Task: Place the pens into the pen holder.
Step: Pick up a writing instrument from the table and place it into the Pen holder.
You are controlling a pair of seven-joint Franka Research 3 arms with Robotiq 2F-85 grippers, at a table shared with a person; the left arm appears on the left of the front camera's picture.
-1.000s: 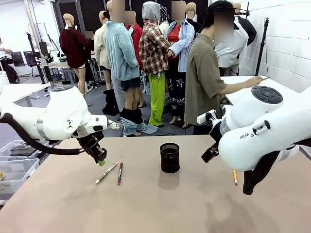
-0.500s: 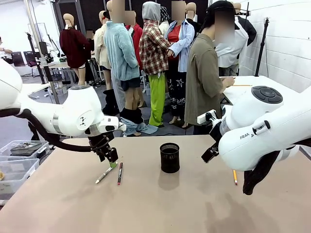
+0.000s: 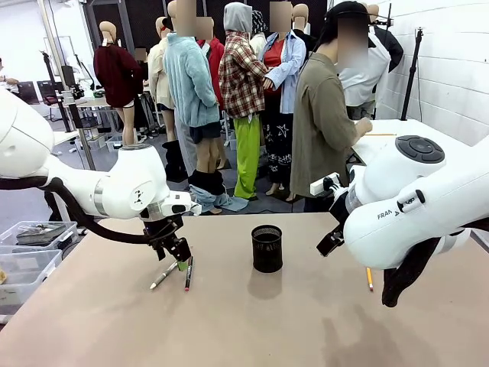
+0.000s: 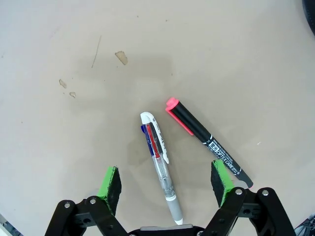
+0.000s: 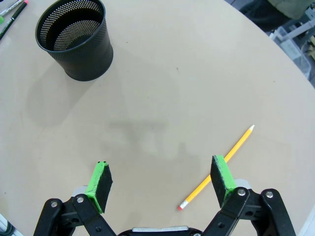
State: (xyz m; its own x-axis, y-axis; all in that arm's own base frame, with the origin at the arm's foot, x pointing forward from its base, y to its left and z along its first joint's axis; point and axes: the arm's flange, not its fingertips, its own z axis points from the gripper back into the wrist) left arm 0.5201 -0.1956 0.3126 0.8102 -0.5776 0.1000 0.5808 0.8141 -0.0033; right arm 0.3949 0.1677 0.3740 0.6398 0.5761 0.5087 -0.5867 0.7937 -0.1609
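Across the tan table (image 3: 306, 329), the left gripper (image 4: 166, 183) has swung in, jaws spread, astride the silver-grey pen (image 4: 158, 160), poised for a first pick.

black mesh holder (image 5: 84, 59), yellow pencil (image 5: 238, 143), perhaps clear pen (image 4: 160, 164)

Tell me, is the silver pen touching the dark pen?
Apart. The left wrist view shows a strip of bare table between the silver pen and the dark pen along their whole length.
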